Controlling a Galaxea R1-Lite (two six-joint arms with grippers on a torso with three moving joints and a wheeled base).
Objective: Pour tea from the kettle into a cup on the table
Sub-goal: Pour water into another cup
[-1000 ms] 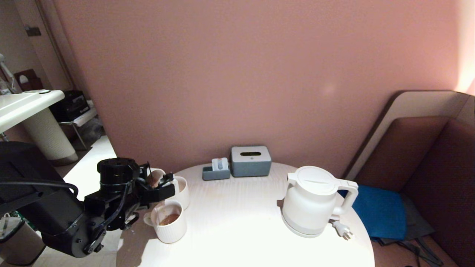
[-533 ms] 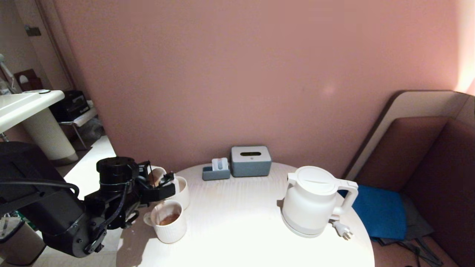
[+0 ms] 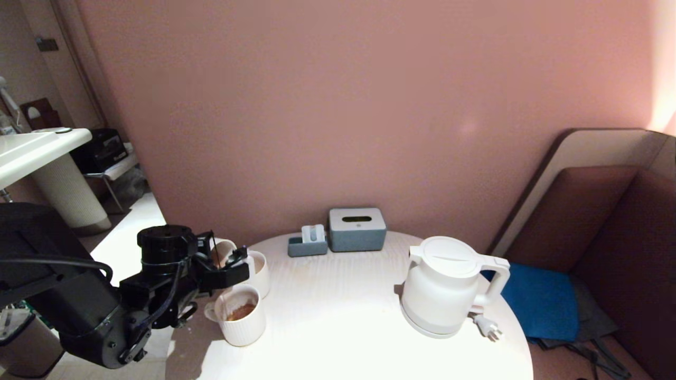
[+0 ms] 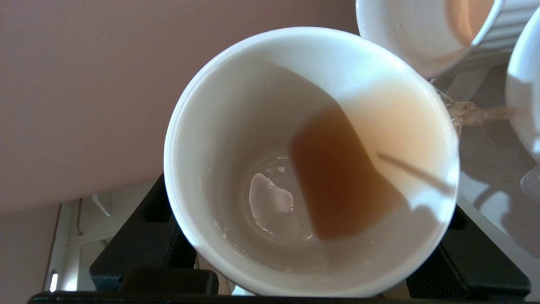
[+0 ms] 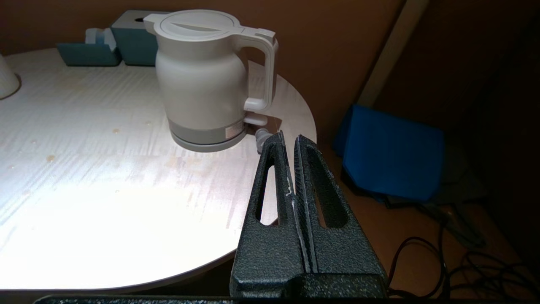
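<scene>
- My left claw [image 3: 224,264] is clamped on the cup [image 3: 221,252], holding it tipped on its side over the left edge of the table [image 3: 338,316], above the nearer ribbed mug [image 3: 240,315].
- In the left wrist view I look straight into the cup [image 4: 270,126]: a shallow pool of tea [image 4: 337,181] lies against the lower wall and reaches the rim, and a thin stream [image 4: 468,115] runs off the lip.
- From the head view, the nearer ribbed mug holds brown liquid [image 3: 242,311] at its bottom; its handle points towards my left arm.
- A second ribbed mug [image 3: 259,272] stands just behind the first, partly hidden by the claw.
- The kettle [image 3: 449,285] stands upright on its round base on the right part of the table, lid shut, handle turned towards the right edge, well apart from the mugs. Nothing is gripping it.
- Its short white plug [image 3: 488,327] lies on the table just beside the base.
- My right claw [image 5: 290,145] is out of the head view; in its own wrist view its fingers are pressed together with nothing between them, and it sits off the table's edge, pointing at the kettle [image 5: 206,76] near the plug.
- At the far side of the table, against the wall, a grey tissue box [image 3: 357,228] stands with a small grey-blue tray [image 3: 307,244] just beside it.
- A few small drops and streaks [image 5: 49,158] mark the tabletop in the right wrist view.
- A blue cushion [image 3: 538,301] lies on the seat beyond the kettle.
</scene>
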